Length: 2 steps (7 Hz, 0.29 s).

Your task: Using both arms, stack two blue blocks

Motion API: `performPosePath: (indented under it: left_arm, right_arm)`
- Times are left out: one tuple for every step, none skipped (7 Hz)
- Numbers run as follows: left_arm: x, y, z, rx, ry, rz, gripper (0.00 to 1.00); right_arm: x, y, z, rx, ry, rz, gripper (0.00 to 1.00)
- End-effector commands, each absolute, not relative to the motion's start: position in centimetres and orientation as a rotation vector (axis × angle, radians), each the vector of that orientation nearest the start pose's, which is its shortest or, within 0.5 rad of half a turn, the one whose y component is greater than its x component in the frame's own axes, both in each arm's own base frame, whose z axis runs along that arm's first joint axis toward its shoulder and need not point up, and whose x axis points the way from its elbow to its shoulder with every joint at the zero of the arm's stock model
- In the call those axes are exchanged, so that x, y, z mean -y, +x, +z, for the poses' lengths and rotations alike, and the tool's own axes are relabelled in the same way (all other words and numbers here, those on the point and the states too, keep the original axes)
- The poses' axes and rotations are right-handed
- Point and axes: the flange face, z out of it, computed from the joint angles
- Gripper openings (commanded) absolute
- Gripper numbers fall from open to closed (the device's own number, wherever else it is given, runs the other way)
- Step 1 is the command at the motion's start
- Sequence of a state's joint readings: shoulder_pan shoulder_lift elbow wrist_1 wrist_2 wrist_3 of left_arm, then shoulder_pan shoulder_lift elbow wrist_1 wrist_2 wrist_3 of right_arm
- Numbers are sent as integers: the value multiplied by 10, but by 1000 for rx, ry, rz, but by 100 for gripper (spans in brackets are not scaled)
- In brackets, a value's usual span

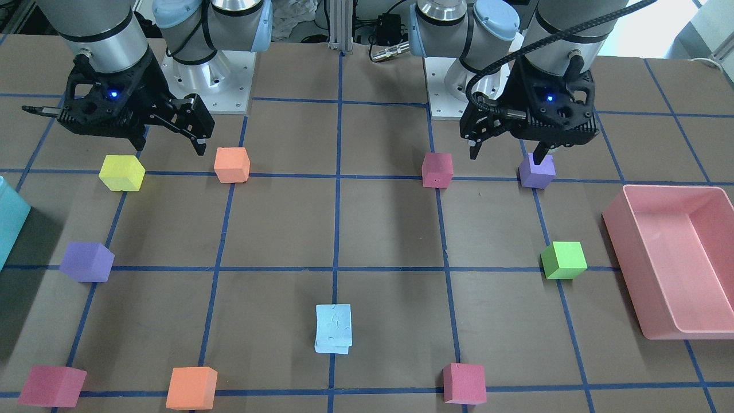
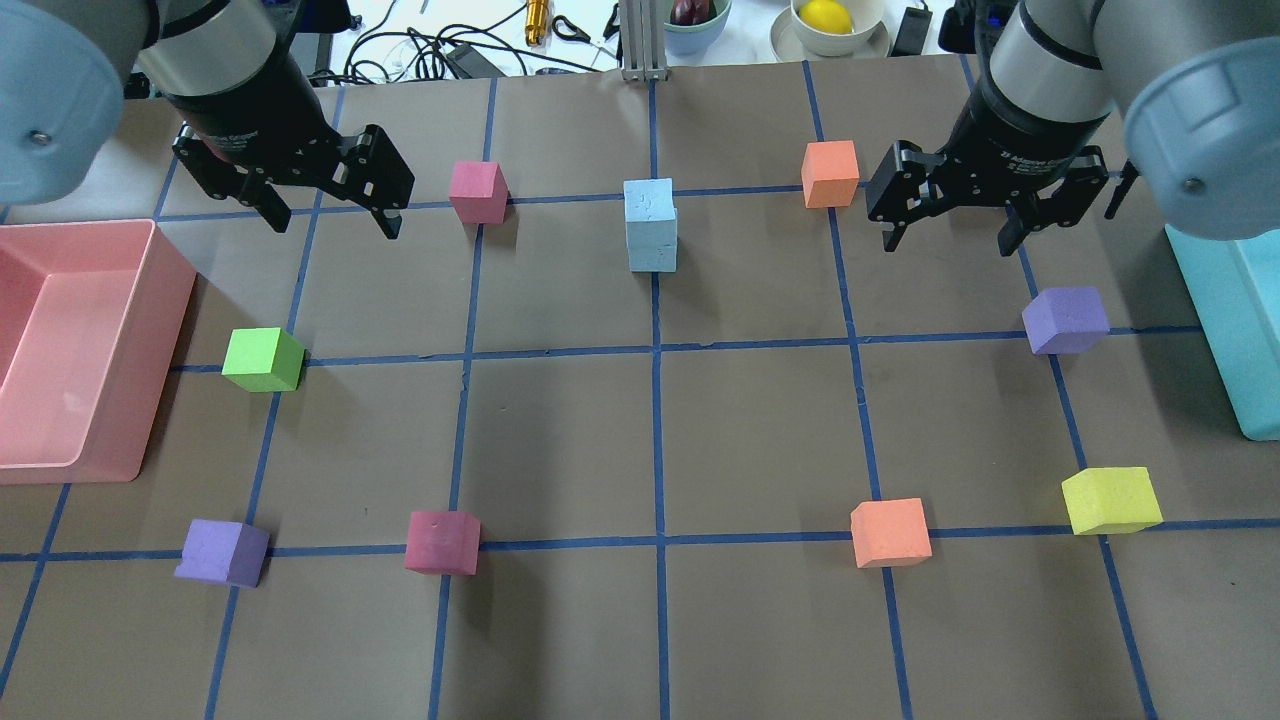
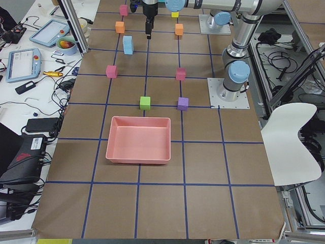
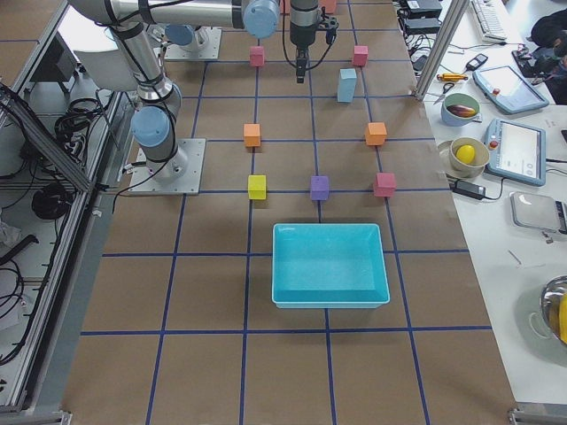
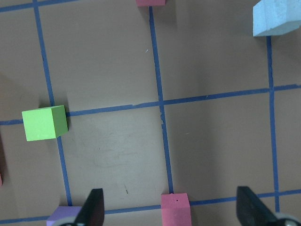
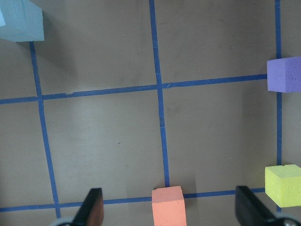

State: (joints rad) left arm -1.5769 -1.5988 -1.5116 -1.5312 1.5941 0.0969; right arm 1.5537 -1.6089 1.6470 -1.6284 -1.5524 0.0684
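Note:
The two pale blue blocks stand stacked one on the other at the table's far middle, on the centre tape line: the upper block [image 2: 648, 200] sits on the lower block [image 2: 654, 255], slightly offset. The stack also shows in the front view [image 1: 333, 327], in the left wrist view [image 5: 277, 16] and in the right wrist view [image 6: 21, 21]. My left gripper [image 2: 335, 225] is open and empty, raised above the table well left of the stack. My right gripper [image 2: 947, 243] is open and empty, raised well right of the stack.
A pink bin [image 2: 165, 300] stands at the left edge and a teal bin [image 2: 1215, 320] at the right edge. Loose cubes lie about: green [image 2: 262, 360], pink [image 2: 477, 192], orange [image 2: 830, 173], purple [image 2: 1065, 320], yellow [image 2: 1110, 500], orange [image 2: 890, 533], pink [image 2: 442, 542], purple [image 2: 222, 552].

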Motion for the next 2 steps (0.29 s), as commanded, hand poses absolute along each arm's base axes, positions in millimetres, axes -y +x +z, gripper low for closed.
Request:
performPosePath:
  left_arm:
    - [511,-134,510,-3106,153,-163,100]
    - [510,-134,510,-3109,156,-163,100]
  right_arm:
    - [478,127,475,-3120,134,-33,100]
    - [478,127,475,-3120,134,-33,100]
